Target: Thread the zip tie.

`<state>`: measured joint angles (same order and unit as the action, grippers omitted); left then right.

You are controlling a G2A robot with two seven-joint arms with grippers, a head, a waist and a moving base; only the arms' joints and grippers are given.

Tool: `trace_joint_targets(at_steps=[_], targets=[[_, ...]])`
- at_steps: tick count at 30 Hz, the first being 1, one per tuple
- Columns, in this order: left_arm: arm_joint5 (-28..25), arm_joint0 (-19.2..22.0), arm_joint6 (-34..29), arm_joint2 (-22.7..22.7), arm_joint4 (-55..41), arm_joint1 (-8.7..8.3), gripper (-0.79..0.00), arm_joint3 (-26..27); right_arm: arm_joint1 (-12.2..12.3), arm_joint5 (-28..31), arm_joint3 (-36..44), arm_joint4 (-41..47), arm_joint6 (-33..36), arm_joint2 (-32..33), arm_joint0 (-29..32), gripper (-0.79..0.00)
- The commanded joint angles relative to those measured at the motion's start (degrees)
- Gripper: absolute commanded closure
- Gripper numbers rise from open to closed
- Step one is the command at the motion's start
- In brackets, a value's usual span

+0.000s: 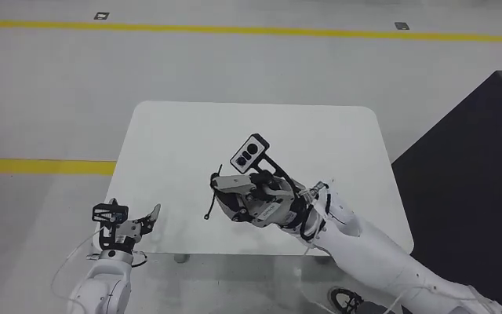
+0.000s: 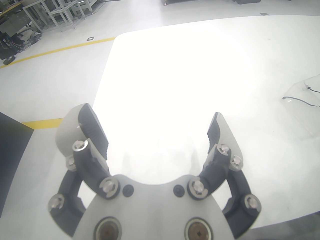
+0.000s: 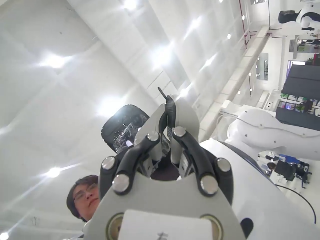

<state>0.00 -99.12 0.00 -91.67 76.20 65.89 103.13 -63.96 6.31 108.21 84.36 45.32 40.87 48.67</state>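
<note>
Right jaws pinched tight on black zip tie [image 3: 162,94], its tip poking past them, left jaws spread wide, empty

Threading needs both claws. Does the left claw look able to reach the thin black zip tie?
Probably: the left claw is open, and nothing lies between it and the thin black zip tie.

Bright ceiling lights [image 3: 130,2] — starburst flare, table [image 2: 175,76] blown white by glare, floor line [image 2: 62,48] bowed at edges
</note>
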Motion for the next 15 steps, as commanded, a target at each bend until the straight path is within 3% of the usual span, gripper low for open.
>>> trace_joint_targets(at_steps=[1,3,5,15], targets=[[0.0,0.0,0.0,0.0,0.0,0.00,-0.785,0.0,-0.2,2.4,0.4,-3.6,2.2,1.3,-0.4,0.000],[0.0,0.0,0.0,0.0,0.0,0.00,-0.785,0.0,-0.3,9.8,-0.5,-14.5,4.4,3.6,-2.2,0.000],[0.0,0.0,0.0,0.0,0.0,0.00,-0.785,0.0,-0.7,14.1,-0.5,-19.7,5.4,4.0,-2.9,0.000],[0.0,0.0,0.0,0.0,0.0,0.00,-0.785,0.0,-2.5,20.8,0.5,-21.8,8.4,6.6,-3.7,0.000]])
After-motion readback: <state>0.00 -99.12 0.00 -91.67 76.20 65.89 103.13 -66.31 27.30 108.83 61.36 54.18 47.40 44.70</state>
